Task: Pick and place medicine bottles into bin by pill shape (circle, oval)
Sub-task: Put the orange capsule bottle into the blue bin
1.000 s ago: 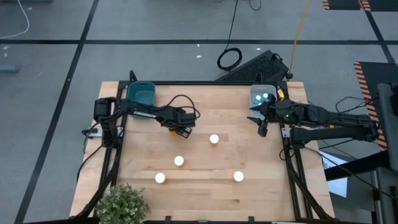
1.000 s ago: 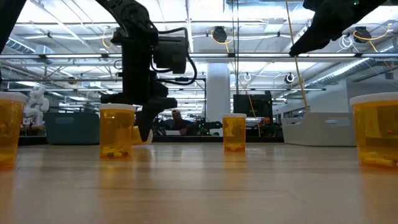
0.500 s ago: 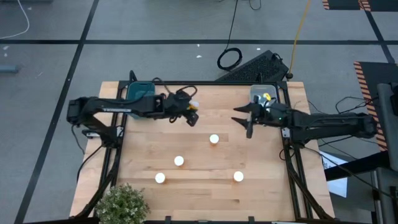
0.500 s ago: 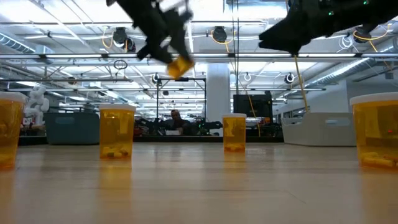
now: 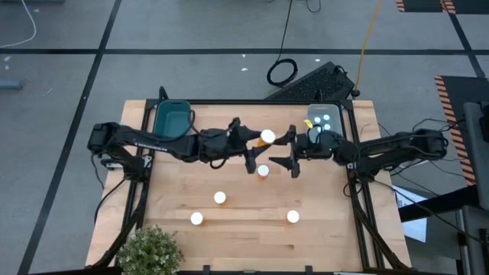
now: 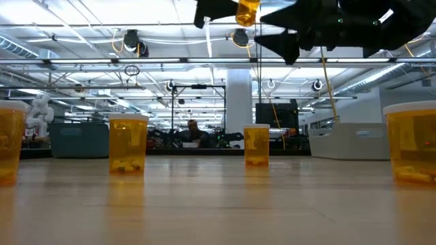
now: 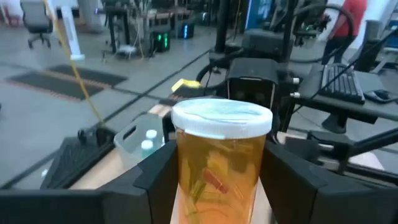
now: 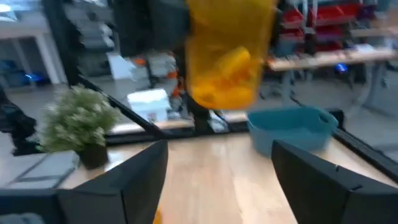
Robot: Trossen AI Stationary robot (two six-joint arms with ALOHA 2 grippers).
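Above the table's (image 5: 321, 237) middle, the left gripper (image 5: 256, 147) clamps an orange medicine bottle (image 5: 267, 137) raised high, facing the right gripper (image 5: 284, 152) with jaws spread wide and empty, four bottles standing well apart below.

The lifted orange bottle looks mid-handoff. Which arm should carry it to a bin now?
Right, probably. The left hand holds the orange bottle aloft at table centre, and the right hand faces it, open, near the clear bin holding bottles.
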